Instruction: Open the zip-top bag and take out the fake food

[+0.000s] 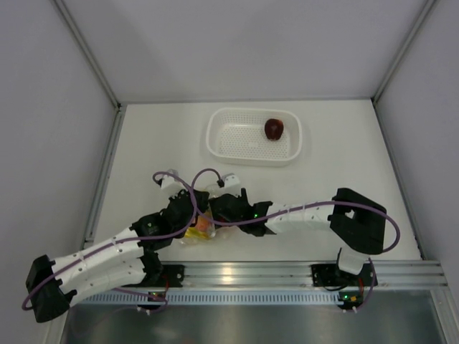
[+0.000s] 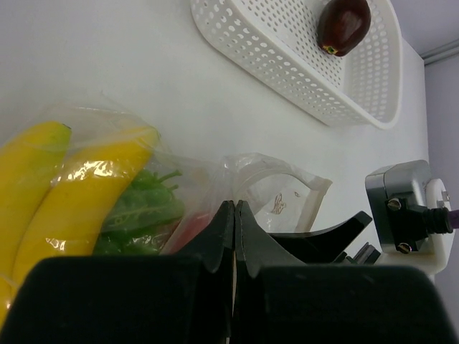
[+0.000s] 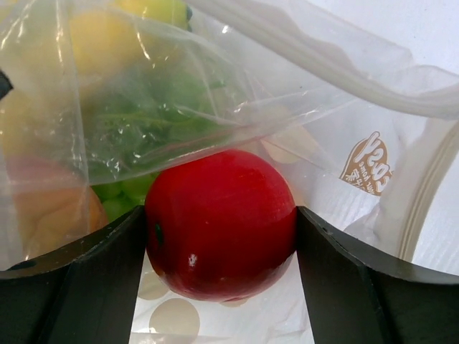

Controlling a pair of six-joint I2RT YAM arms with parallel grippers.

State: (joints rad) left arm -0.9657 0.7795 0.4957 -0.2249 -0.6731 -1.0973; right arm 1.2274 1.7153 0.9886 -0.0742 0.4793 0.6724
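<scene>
Sharply, right arm folds leftward, right tool clasping the red tomato.

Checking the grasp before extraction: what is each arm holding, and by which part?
Right fingers grip the red tomato by its two opposite sides. Left fingers are shut against the zip-top bag; whether they pinch its film cannot be told.

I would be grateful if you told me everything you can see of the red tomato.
The red tomato is a round, glossy toy of smooth, plastic-looking material, deep red, with a small white speck and a dark green mark on one side. It appears to sit in the mouth of the zip-top bag: clear film drapes over its top and dotted plastic lies beneath. The right gripper's fingers touch it on both sides. The green leafy piece lies behind it.
</scene>
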